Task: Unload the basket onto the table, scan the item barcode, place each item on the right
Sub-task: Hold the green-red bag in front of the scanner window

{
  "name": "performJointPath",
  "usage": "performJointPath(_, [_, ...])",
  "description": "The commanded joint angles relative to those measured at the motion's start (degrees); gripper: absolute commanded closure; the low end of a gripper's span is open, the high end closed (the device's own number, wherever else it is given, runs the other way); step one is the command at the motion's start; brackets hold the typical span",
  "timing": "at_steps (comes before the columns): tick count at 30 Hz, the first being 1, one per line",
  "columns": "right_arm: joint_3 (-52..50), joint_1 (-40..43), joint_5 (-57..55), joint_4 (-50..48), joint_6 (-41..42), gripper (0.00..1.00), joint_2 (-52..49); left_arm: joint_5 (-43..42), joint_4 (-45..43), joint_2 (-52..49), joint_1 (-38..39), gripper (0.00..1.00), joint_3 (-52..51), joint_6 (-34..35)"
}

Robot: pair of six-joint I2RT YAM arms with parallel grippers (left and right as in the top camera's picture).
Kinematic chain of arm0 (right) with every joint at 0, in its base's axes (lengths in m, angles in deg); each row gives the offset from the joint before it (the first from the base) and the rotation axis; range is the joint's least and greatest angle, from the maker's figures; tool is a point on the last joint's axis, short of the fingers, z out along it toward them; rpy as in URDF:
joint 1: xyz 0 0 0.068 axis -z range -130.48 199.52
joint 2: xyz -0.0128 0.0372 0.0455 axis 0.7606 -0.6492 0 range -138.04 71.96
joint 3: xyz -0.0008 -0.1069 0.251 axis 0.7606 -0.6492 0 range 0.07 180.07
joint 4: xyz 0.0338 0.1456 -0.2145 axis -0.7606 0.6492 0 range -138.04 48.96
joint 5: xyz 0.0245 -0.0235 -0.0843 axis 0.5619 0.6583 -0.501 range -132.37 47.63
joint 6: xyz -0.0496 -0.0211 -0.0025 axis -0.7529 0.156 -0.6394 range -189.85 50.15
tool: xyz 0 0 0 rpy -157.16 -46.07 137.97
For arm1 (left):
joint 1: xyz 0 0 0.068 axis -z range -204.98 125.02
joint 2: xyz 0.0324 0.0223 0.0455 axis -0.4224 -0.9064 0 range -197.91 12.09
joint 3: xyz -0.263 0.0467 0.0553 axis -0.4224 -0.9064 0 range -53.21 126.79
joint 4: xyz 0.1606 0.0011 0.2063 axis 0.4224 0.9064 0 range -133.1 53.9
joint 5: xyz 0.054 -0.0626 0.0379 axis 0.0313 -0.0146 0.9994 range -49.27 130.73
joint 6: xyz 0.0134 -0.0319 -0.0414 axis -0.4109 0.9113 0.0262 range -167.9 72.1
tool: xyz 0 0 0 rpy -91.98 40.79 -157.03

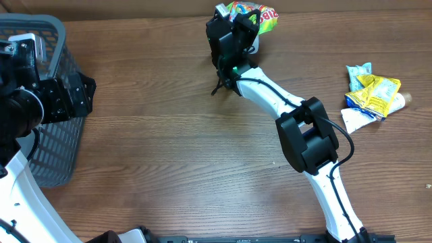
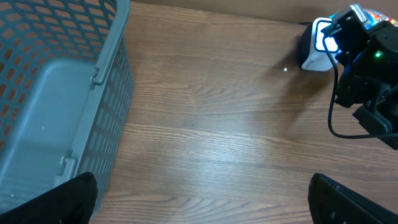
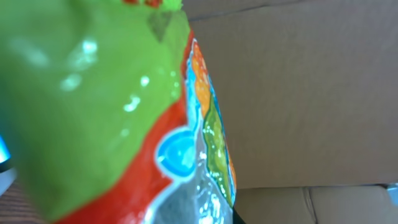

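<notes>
Green-orange candy bag (image 1: 263,15) clamped in R tool (image 1: 244,23) at far edge of counter (image 1: 169,135); fills left half of R wrist view. L tool (image 2: 205,202) jaws wide apart, empty, beside grey basket (image 1: 40,30). Other packets (image 1: 371,94) lie near R edge.

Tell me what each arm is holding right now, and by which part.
The right gripper is shut on the colourful snack bag, seemingly near one edge; the exact spot is hidden. The left gripper is open and empty.
</notes>
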Motion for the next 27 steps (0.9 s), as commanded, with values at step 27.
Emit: performJointPath(27, [0.7, -1.0, 2.3, 19.9, 15.7, 0.96, 16.1, -0.8, -0.1, -0.1, -0.5, 0.00, -0.2, -0.8])
